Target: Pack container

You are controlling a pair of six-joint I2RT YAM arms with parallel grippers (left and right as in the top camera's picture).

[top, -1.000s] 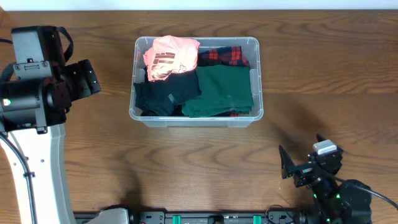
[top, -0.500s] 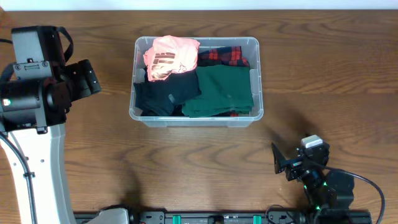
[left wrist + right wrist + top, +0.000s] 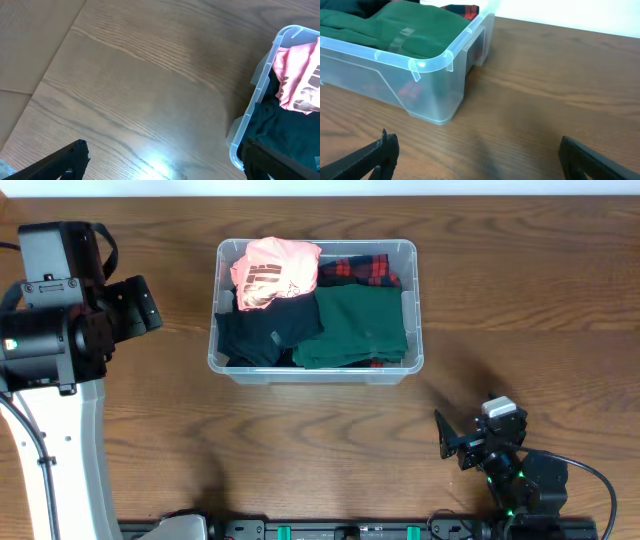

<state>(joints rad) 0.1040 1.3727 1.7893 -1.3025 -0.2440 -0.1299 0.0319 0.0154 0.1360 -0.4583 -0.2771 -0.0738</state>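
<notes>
The clear plastic container (image 3: 412, 310) stands at the table's middle back. It holds a pink shirt (image 3: 272, 270), a red plaid garment (image 3: 358, 268), a dark garment (image 3: 262, 332) and a folded green garment (image 3: 358, 328). My left gripper (image 3: 165, 160) is open and empty, raised over the bare table left of the container (image 3: 245, 125). My right gripper (image 3: 485, 155) is open and empty, low over the table in front of the container's near right corner (image 3: 432, 70); in the overhead view it (image 3: 465, 435) is at the front right.
The left arm's white column (image 3: 55, 440) stands at the table's left edge. A black rail (image 3: 340, 530) runs along the front edge. Bare wood lies around the container.
My right gripper has come down and moved a little to the left. The left arm and the garments have not moved.
</notes>
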